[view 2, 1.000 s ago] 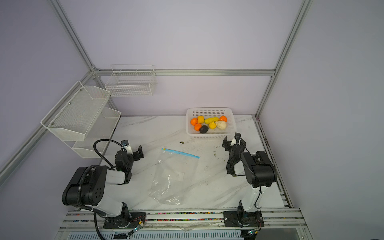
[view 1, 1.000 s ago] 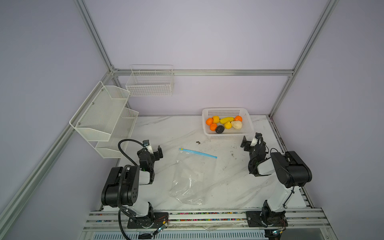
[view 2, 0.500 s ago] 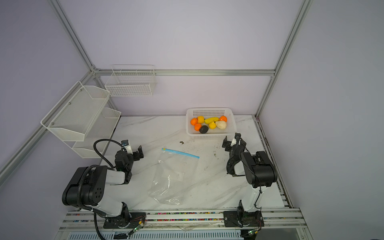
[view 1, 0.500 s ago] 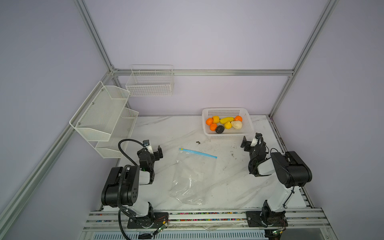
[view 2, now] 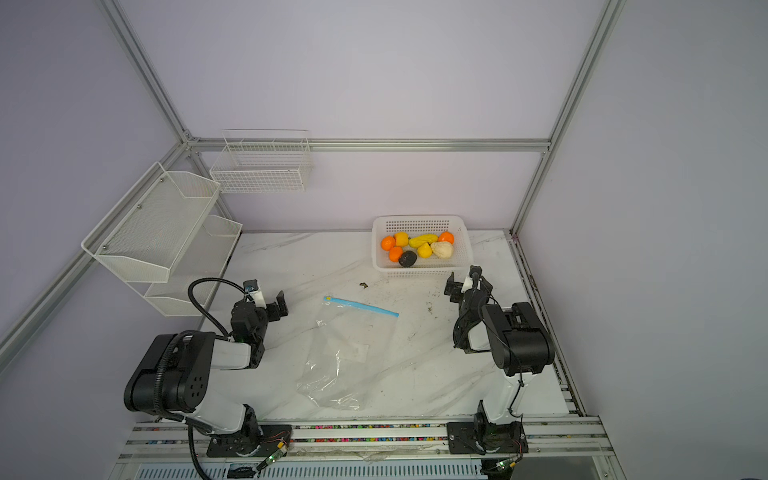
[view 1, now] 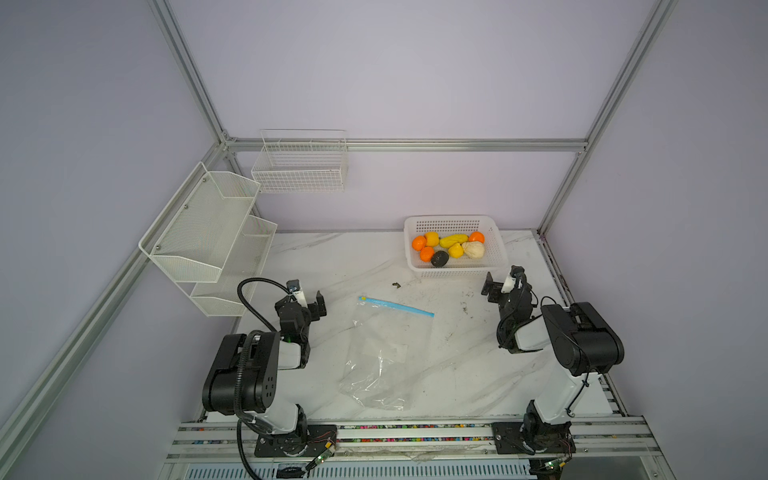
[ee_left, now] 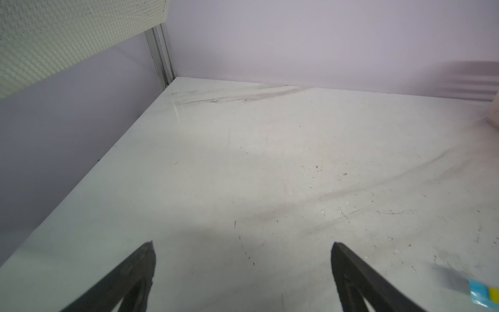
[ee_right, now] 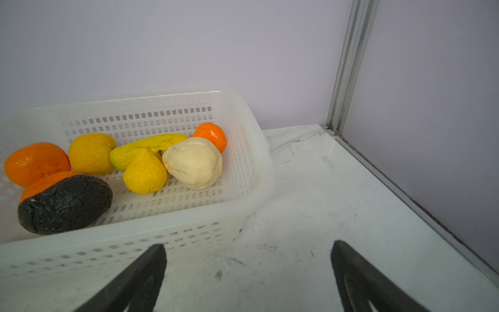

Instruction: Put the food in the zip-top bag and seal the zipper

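Note:
The food (view 1: pixel 449 247) lies in a white perforated basket (view 1: pixel 453 218) at the back right in both top views: orange balls, yellow fruits, a cream bulb (ee_right: pixel 193 162) and a dark lump (ee_right: pixel 64 205). The clear zip-top bag (view 1: pixel 382 353) lies flat in the middle of the table, its light-blue zipper (view 1: pixel 397 306) along the far edge, with a yellowish slider at the left end. My left gripper (view 1: pixel 303 300) stands open to the left of the bag, nothing between its fingers (ee_left: pixel 140 267). My right gripper (view 1: pixel 503 282) stands open and empty just in front of the basket's right corner.
A two-tier white mesh shelf (view 1: pixel 208 232) juts out from the left wall over the table's left edge. A wire basket (view 1: pixel 301 166) hangs on the back wall. A small dark scrap (view 1: pixel 396 285) lies between basket and bag. Metal frame posts stand at the back corners.

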Robot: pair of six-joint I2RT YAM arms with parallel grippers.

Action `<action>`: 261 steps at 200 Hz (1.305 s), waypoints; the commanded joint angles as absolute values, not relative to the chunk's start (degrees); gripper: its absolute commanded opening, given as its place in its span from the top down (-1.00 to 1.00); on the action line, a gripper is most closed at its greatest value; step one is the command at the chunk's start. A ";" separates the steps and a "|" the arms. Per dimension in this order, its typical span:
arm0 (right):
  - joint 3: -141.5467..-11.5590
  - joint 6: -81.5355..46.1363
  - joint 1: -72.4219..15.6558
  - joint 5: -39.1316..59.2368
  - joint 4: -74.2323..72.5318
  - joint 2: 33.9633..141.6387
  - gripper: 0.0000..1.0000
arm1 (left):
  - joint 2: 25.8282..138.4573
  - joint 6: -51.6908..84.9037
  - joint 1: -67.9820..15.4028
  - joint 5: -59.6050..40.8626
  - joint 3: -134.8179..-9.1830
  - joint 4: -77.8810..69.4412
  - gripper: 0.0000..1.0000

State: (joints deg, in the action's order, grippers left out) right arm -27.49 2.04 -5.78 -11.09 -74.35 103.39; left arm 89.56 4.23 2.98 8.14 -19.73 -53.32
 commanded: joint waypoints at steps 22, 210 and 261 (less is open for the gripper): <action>-27.19 2.38 -5.53 -10.90 -76.47 102.30 -0.95 | 89.46 2.99 2.76 9.23 -20.25 -56.20 -1.00; -26.94 2.58 -5.54 -11.33 -76.93 102.00 -0.95 | 87.28 2.70 0.79 15.32 -21.82 -51.77 -1.00; -30.78 3.57 -6.18 -10.97 -67.24 98.18 -0.95 | 81.55 3.95 0.47 17.56 -29.05 -33.68 -1.00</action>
State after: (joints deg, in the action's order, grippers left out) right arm -27.55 2.37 -5.80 -11.07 -73.32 102.72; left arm 85.12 3.44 0.99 15.31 -22.06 -41.78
